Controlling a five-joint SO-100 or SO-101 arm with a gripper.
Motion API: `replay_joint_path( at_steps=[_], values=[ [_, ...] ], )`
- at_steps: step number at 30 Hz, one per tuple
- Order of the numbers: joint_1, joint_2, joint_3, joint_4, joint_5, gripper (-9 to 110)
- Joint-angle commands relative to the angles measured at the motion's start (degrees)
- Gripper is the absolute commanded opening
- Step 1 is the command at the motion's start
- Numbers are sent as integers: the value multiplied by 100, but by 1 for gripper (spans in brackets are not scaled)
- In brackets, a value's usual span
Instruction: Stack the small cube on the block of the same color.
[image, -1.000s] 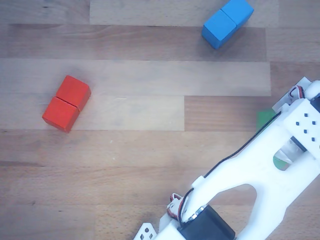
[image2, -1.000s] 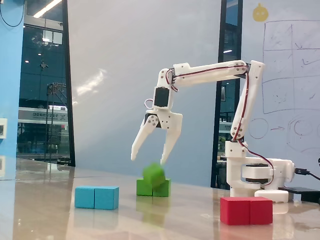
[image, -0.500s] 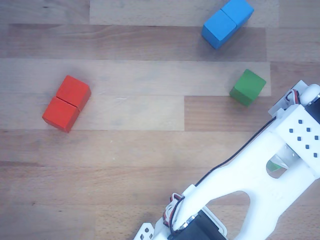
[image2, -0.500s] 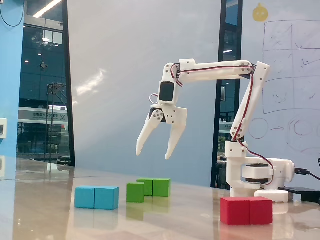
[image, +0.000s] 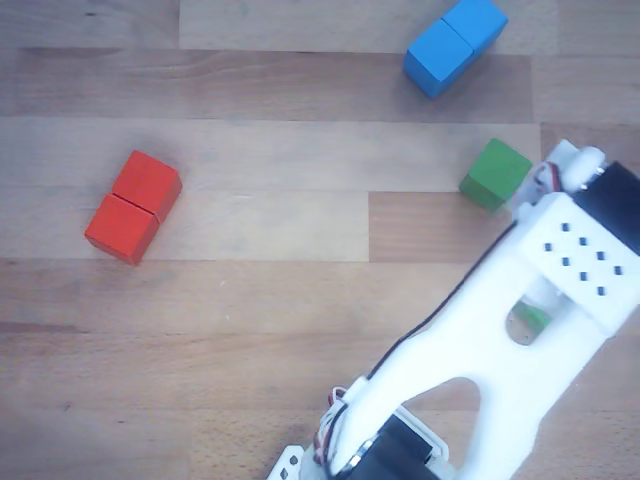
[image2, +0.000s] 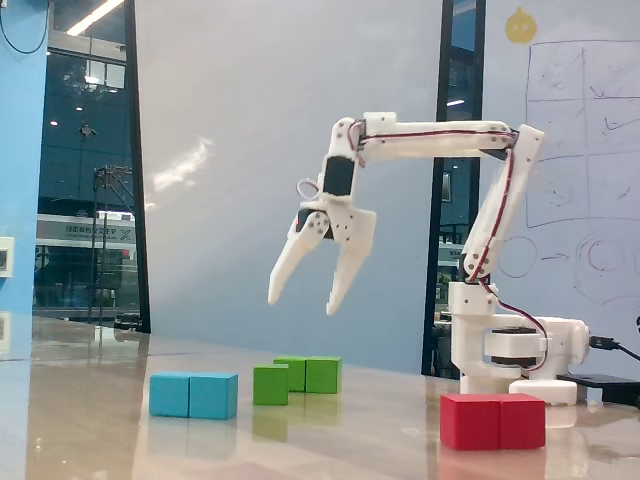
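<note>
- the wooden table runs its planks left to right in the other view, with a wide bare stretch between the red block and the green pieces.
- the white arm reaches leftward from its base at the right of the fixed view; in the other view it fills the lower right corner and covers most of what lies beneath it.
- the gripper hangs in the air with its two fingers spread wide and nothing between them, tips pointing down and to the left, well above the green pieces.
- the whiteboard behind the arm carries faint sketched boxes and circles; nothing on it can be read.
- the blue block, two cubes long, lies near the top edge of the other view, its long axis slanting up to the right.
- the red block lies at the left, slanted the same way, well apart from everything else.
- the block of the same color lies flat on the table, its long axis left to right in the fixed view; in the other view only a sliver of green shows through a gap in the arm.
- the small cube sits on the table, not stacked, turned at an angle to the planks, below the blue block; in the fixed view it overlaps the left end of the green block, and whether they touch cannot be told.
</note>
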Motion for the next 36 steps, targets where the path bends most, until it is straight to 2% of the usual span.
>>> replay_joint_path(
  at_steps=[1,7,13,22,36],
  values=[
    [-729,853,-422,53,53,28],
    [-1802,1793,466,35,62,28],
    [-2224,2865,1784,-501,62,28],
    [-2250,4061,3357,-1441,53,28],
    [-2259,4184,3507,-1573,53,28]
  ],
)
